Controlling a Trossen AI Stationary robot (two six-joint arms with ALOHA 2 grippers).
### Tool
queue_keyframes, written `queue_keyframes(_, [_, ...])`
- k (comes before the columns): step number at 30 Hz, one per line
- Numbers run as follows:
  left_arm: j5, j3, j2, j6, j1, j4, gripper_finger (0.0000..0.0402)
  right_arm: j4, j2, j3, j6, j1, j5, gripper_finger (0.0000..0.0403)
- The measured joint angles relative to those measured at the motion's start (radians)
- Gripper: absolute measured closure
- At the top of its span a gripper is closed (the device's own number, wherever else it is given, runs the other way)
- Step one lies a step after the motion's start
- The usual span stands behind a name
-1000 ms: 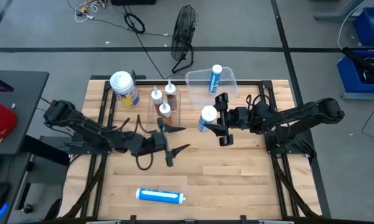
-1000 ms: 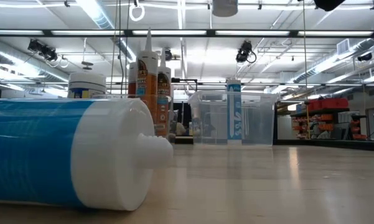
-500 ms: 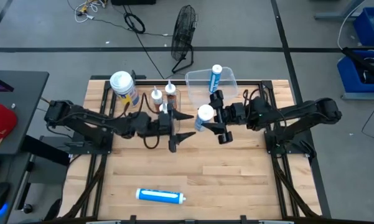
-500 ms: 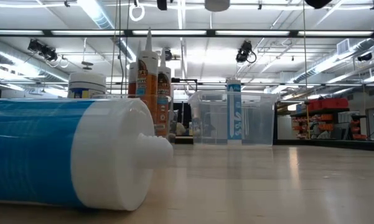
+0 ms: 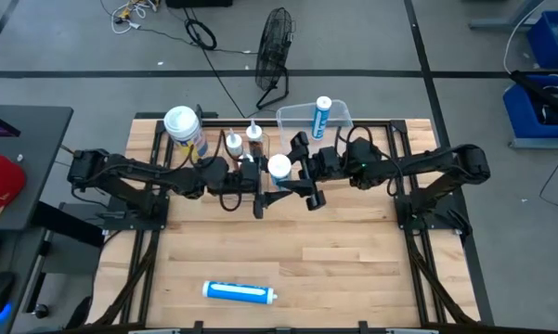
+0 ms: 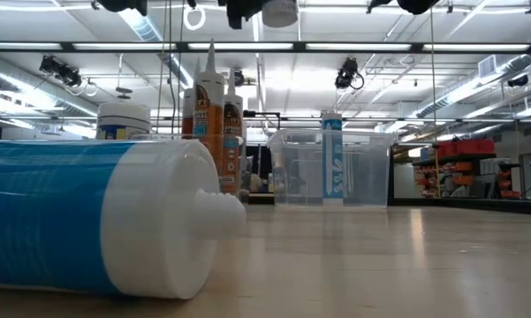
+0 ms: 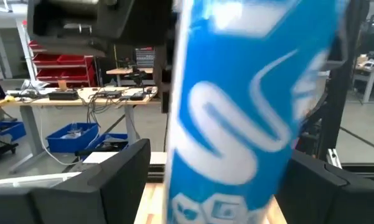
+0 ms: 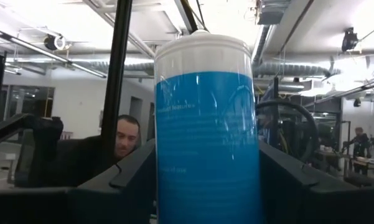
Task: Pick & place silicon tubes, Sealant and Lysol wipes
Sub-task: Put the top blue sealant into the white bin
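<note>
Both arms reach in from the table's sides toward its middle, stretched well above the tabletop and almost level. The right gripper (image 5: 295, 174) grasps a blue tube (image 5: 279, 168) upright, its round white cap facing up; in the right wrist view the tube (image 8: 206, 130) is a smooth glossy cylinder with a white top band and pale printing, pressed between two dark fingers (image 8: 121, 177). The left gripper (image 5: 264, 188) points at the right gripper from the opposite side, its fingers spread apart with the same tube between them. In the left wrist view the blurred blue tube (image 7: 249, 106) fills the gap between the left gripper's wide dark fingers (image 7: 121, 180), and contact cannot be told.

The Lysol wipes (image 5: 186, 131) stand beyond the left forearm, well apart from the left gripper: a fat round canister with a wide white lid and yellow label. Two orange nozzle-tipped tubes (image 5: 253, 139) stand upright just beyond the left gripper, slim with white pointed tips. A clear plastic bin (image 5: 339, 119) sits beyond the right gripper, with another blue tube (image 5: 320, 118) standing in it. A third blue tube (image 5: 239, 293) lies on its side on the pale wooden table (image 5: 353, 278), well apart from both grippers. In the low view this lying tube (image 6: 97, 216) shows a ribbed white cap and a short threaded stub.
</note>
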Motion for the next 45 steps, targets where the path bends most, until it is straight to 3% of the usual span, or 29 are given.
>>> queue_keyframes(4, [0.0, 0.0, -0.002, 0.02, -0.003, -0.045, 0.0112, -0.032, -0.001, 0.0, 0.004, 0.0, 0.0, 0.0176])
queue_keyframes(11, [0.004, 0.0, -0.002, 0.026, -0.002, -0.071, 0.018, -0.063, -0.001, 0.0, 0.008, -0.004, 0.003, 0.0175])
queue_keyframes(22, [0.004, 0.0, -0.002, 0.014, -0.002, -0.107, 0.0178, -0.131, -0.015, 0.0, 0.0, -0.004, 0.007, 0.0161])
queue_keyframes(27, [0.0, -0.003, 0.001, 0.005, -0.001, -0.159, 0.018, -0.386, -0.061, 0.07, -0.044, -0.002, 0.063, 0.0118])
queue_keyframes(34, [-0.006, -0.003, 0.0, 0.008, 0.0, -0.157, 0.018, -0.891, -0.044, 0.324, -0.064, -0.001, 0.092, 0.0077])
queue_keyframes(39, [-0.01, -0.003, 0.0, 0.009, 0.0, -0.168, 0.018, -0.998, -0.037, 0.411, -0.053, -0.001, 0.092, 0.008])
queue_keyframes(45, [-0.01, -0.003, 0.0, 0.012, 0.006, -0.167, 0.018, -1.012, -0.029, 0.414, -0.05, 0.015, 0.116, 0.0106])
